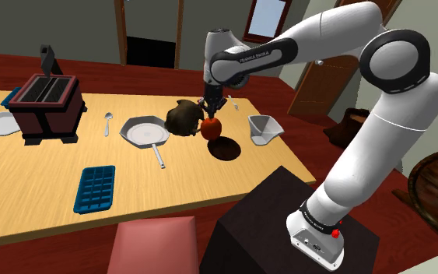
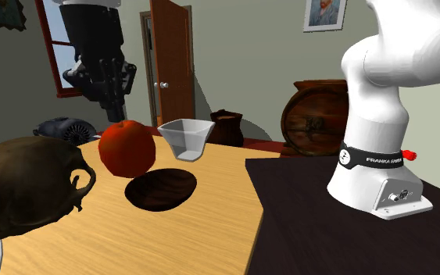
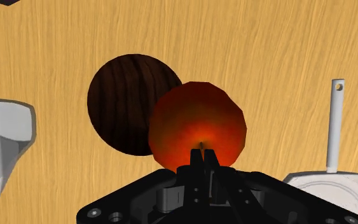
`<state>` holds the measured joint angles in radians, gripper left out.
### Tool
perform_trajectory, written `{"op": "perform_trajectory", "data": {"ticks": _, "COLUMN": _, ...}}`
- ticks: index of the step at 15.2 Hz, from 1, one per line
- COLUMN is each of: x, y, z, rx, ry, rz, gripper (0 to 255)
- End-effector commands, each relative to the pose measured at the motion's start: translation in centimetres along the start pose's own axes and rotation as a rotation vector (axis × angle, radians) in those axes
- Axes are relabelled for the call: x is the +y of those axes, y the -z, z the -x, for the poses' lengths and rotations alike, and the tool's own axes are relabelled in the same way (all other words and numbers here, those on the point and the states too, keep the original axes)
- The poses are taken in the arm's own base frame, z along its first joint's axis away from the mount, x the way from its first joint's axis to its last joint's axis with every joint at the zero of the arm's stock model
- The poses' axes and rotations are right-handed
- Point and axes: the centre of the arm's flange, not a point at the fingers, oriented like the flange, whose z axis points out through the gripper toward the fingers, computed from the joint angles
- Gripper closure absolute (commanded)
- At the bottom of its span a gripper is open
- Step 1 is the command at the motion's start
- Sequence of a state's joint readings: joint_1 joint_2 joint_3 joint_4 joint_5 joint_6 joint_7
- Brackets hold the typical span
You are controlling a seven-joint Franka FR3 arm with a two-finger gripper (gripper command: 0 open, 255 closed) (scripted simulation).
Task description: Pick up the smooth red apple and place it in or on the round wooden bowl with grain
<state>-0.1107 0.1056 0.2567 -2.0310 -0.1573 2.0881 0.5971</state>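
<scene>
A smooth red apple (image 1: 211, 127) (image 2: 126, 147) hangs in the air just above the tabletop, with my black gripper (image 1: 211, 111) (image 2: 116, 113) (image 3: 201, 156) shut on its top. In the wrist view the two fingers meet over the stem spot of the apple (image 3: 196, 124). The round dark wooden bowl (image 1: 224, 148) (image 2: 161, 190) (image 3: 120, 102) with visible grain rests on the table beside and slightly below the apple, which overlaps its rim. Nothing lies in the bowl.
A white angular cup (image 1: 262, 128) (image 2: 185, 139) stands just beyond the bowl. A dark brown jug (image 1: 182, 118) (image 2: 23, 183) and a grey frying pan (image 1: 145, 132) sit on the apple's other side. Farther off are a spoon (image 1: 108, 123), a blue ice tray (image 1: 95, 187) and a toaster (image 1: 50, 105).
</scene>
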Motion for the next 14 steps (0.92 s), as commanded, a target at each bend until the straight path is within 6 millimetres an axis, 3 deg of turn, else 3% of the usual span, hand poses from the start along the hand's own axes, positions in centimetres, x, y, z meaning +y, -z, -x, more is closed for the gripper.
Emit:
{"op": "perform_trajectory", "data": {"ticks": 1, "x": 2.3, "y": 0.7, "z": -0.3, "rx": 0.0, "ry": 0.001, "rz": 0.0, "gripper": 255}}
{"op": "perform_trajectory", "data": {"ticks": 9, "x": 12.4, "y": 4.4, "z": -1.5, "rx": 0.0, "ry": 0.001, "rz": 0.0, "gripper": 255}}
{"op": "perform_trajectory", "data": {"ticks": 14, "x": 12.1, "y": 1.8, "z": -1.5, "rx": 0.0, "ry": 0.001, "rz": 0.0, "gripper": 255}}
